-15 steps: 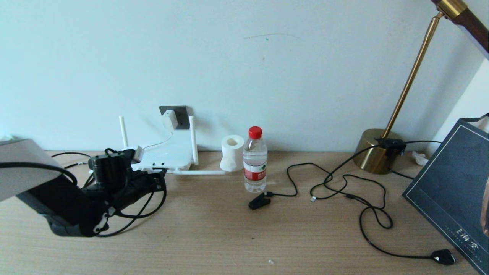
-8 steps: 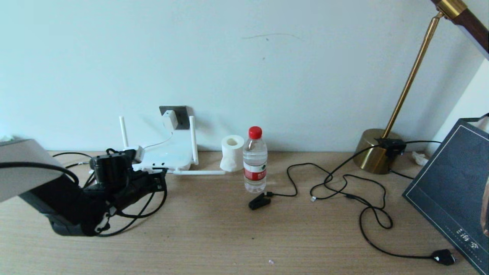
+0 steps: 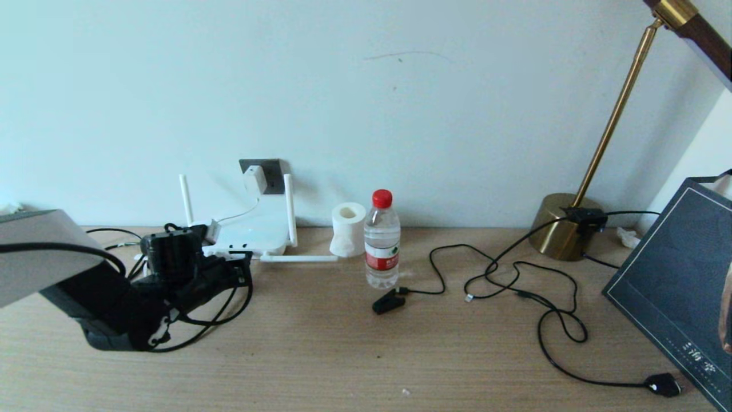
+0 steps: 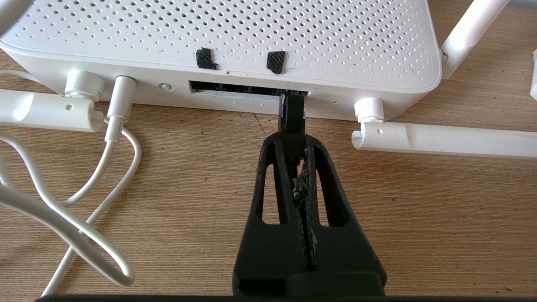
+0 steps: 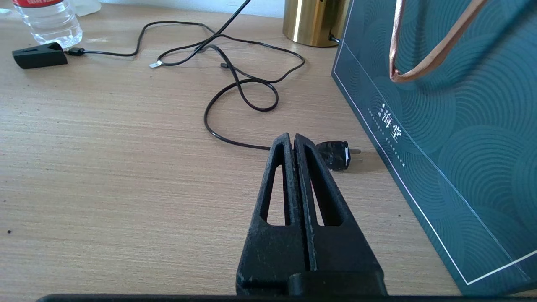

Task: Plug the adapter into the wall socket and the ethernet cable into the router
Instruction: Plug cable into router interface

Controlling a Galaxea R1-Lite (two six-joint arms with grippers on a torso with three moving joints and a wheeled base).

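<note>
At frame centre, the left gripper (image 4: 292, 140) was clamped on the black-booted ethernet cable (image 4: 292, 115), its plug at the flat white perforated plastic router (image 4: 235, 37); the right gripper (image 5: 292, 142) sat pressed together.

Black left claw (image 4: 292, 140) pinches a black ethernet cable (image 4: 293, 115), just ahead the white router (image 4: 235, 37), dotted all over with tiny holes. Beneath the claw, tan wood-grain bench (image 4: 419, 201). Beside the black right claw (image 5: 293, 144), a teal bag (image 5: 453, 126) with wave pattern.
</note>
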